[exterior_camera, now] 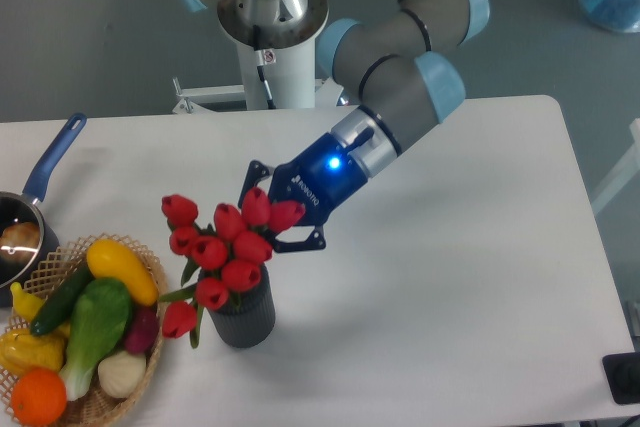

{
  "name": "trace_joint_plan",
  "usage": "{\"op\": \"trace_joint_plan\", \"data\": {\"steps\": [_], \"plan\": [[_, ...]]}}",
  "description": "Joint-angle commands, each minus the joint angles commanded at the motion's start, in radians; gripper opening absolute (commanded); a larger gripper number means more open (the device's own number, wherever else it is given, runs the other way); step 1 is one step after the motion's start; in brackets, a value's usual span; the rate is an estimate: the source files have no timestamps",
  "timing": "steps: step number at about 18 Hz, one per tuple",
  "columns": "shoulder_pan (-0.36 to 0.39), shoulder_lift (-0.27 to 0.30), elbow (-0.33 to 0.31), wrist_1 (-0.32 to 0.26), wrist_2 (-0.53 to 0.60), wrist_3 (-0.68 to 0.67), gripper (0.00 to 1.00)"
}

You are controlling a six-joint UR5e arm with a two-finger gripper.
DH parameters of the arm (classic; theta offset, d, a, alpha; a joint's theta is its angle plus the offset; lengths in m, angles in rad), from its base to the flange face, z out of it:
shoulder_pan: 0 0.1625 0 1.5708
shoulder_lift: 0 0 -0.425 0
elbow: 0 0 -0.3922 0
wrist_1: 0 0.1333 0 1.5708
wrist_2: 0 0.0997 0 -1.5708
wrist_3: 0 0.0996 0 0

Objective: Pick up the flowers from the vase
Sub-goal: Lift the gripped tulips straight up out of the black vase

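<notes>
The flowers (225, 252), a bunch of red tulip buds with green stems and leaves, stand partly raised above the vase (242, 316), a small dark grey ribbed cylinder on the white table. Their stems still reach down into the vase's mouth. My gripper (272, 219) comes in from the upper right and is shut on the right side of the bunch, its black fingers closed around the stems beneath the buds. The stems inside the vase are hidden.
A wicker basket (150, 372) of fruit and vegetables sits at the front left, close to the vase. A blue-handled saucepan (35, 197) lies at the left edge. The robot base (270, 27) stands behind the table.
</notes>
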Motion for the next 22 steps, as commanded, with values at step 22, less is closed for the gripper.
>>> {"op": "trace_joint_plan", "data": {"steps": [22], "plan": [[0.204, 0.044, 0.094, 0.002, -0.128, -0.072, 0.0]]}}
